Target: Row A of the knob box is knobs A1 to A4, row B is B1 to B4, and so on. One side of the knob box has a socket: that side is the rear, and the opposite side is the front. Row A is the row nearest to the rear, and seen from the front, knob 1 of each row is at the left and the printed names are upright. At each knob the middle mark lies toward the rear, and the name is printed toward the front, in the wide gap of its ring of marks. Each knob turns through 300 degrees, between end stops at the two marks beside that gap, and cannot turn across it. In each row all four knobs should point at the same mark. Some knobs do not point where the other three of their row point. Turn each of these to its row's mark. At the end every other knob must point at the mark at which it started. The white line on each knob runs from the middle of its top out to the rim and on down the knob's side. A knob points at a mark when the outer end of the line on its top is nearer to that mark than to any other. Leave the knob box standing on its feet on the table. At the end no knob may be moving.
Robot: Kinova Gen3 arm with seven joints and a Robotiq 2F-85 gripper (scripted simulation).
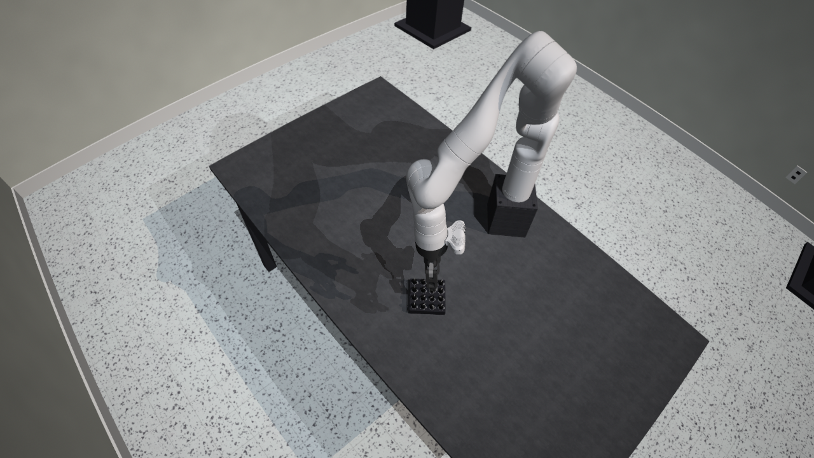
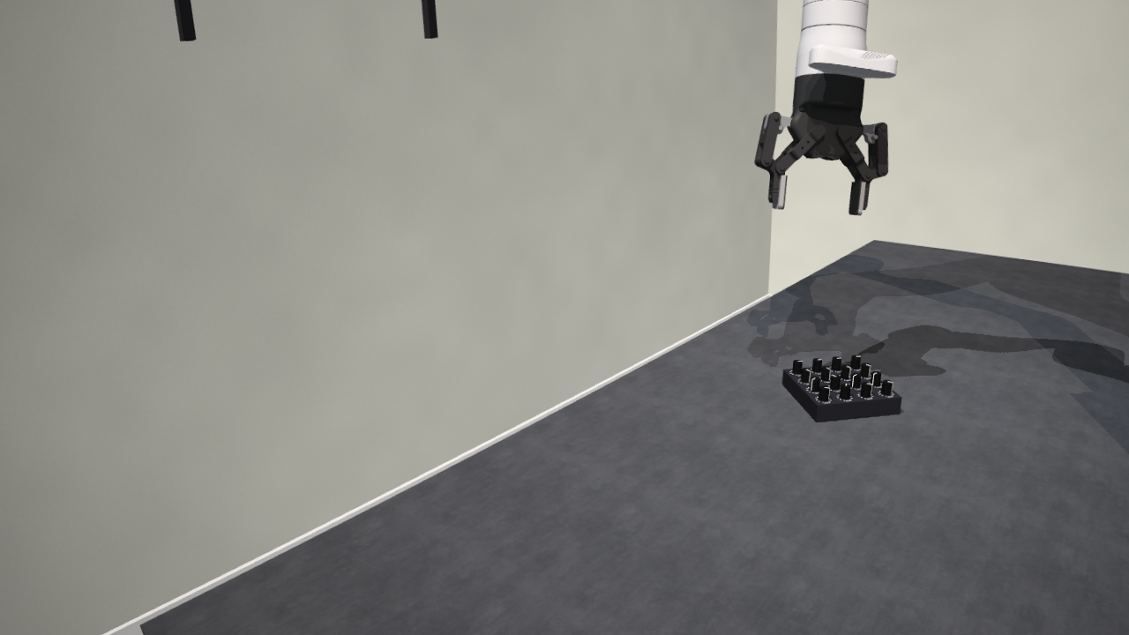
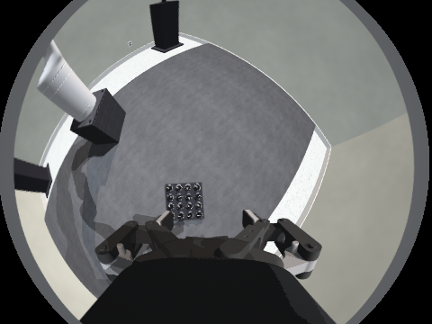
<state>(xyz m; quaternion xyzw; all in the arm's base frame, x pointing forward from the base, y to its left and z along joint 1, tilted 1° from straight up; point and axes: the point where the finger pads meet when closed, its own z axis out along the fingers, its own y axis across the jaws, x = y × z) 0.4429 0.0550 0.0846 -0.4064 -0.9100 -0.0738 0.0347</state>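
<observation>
The black knob box (image 1: 427, 311) (image 2: 858, 411) (image 3: 184, 193) stands flat on the dark table (image 1: 512, 341) (image 2: 552, 513) (image 3: 202, 112), with black knobs in a four-by-four grid. White marks and lines show, but they are too small to read reliably. I cannot make out the names or the socket. My gripper (image 1: 432, 288) (image 2: 818, 210) (image 3: 207, 219) is open and empty, pointing down, well above the box in the exterior view. In the wrist view its left finger overlaps a lower-left corner of the box and partly hides a knob there. In the top view the fingers cover part of the box's far rows.
The arm's black base block (image 1: 512, 219) (image 3: 108, 119) stands at the table's edge. A black pedestal (image 1: 435, 22) (image 3: 165, 27) stands on the floor beyond the table. Arm shadows fall across the table beside the box.
</observation>
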